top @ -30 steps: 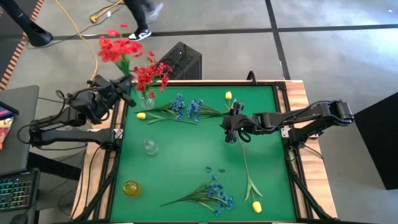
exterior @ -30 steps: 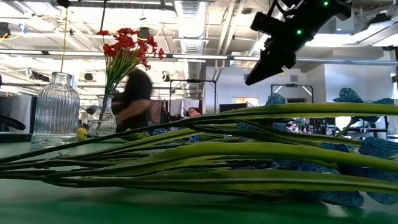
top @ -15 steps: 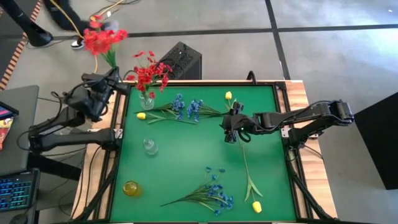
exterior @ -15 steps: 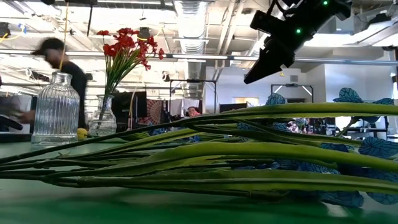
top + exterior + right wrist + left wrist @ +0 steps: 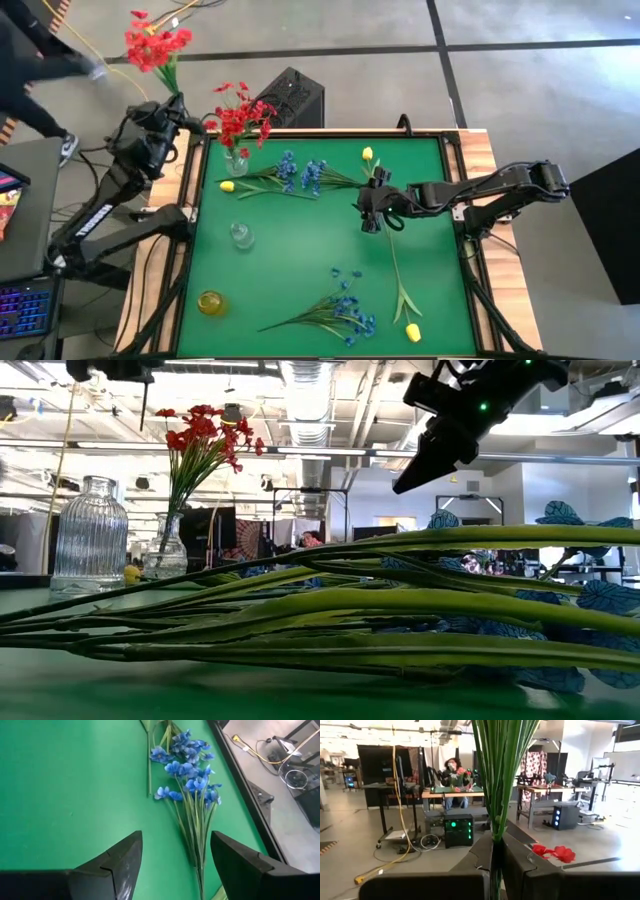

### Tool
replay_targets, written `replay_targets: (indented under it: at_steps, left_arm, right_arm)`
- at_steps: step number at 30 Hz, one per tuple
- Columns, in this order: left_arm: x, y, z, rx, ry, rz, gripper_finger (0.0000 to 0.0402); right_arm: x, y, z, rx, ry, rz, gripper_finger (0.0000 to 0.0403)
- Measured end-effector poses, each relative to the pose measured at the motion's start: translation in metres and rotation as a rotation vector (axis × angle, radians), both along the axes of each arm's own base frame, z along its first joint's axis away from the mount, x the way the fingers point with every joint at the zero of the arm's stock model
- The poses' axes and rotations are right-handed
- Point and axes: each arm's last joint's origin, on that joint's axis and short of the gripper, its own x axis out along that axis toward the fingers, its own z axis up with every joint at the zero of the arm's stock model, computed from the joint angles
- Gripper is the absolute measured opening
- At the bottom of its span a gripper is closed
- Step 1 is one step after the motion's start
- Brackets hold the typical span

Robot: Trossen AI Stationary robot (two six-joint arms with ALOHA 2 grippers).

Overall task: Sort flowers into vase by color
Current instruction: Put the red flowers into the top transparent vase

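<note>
My left gripper [image 5: 179,106] is beyond the table's far left corner, shut on a spray of red flowers [image 5: 155,45] with green leaves [image 5: 502,765]. More red flowers [image 5: 240,118] stand by their stems in a small glass vase [image 5: 236,158] at the far left. On the green table [image 5: 300,250] lie three blue sprays [image 5: 300,175] [image 5: 340,308] and yellow tulips [image 5: 228,186] [image 5: 367,153] [image 5: 412,332]. Near the table's middle my right gripper [image 5: 371,217] hangs open above the mat, touching nothing; a blue spray [image 5: 190,770] lies ahead of it. My left gripper pinches the red spray's bundled green stems [image 5: 495,827] between its two fingers [image 5: 482,860], low on the spray. The fingers lie about level and across the stems. The spray stands roughly upright, leaves and blossoms above the fingers, lifted clear of the table.
A ribbed clear vase [image 5: 241,236] [image 5: 90,535] and a yellow glass [image 5: 210,302] stand along the table's left side. A black box [image 5: 292,98] sits behind the far edge. A person [image 5: 30,80] moves on the floor at the far left.
My left gripper has swung away from the vase of red flowers, toward the left and out past the table's far left corner, carrying the red spray with it, still shut on the stems. A person has walked across the floor behind the table.
</note>
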Motion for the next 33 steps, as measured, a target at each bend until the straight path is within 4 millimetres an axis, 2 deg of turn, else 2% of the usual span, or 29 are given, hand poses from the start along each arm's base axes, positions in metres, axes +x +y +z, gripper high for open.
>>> replay_targets:
  at_steps: [10, 17, 30, 33]
  left_arm:
    - [-0.002, 0.039, -0.012, -0.114, -0.096, -0.049, 0.0004]
    - [-0.008, 0.038, -0.011, -0.128, -0.172, -0.086, 0.0004]
    - [-0.012, 0.035, -0.016, -0.171, -0.166, -0.088, 0.0004]
    - [-0.012, 0.033, -0.032, -0.233, -0.23, -0.099, 0.0004]
  right_arm:
    - [0.0, 0.003, 0.0, 0.038, -0.014, -0.011, 0.026]
    - [0.0, 0.013, -0.001, 0.049, -0.01, 0.035, 0.026]
    - [-0.001, 0.023, -0.001, 0.08, -0.025, 0.047, 0.026]
    - [-0.001, 0.027, -0.001, 0.086, -0.028, 0.057, 0.026]
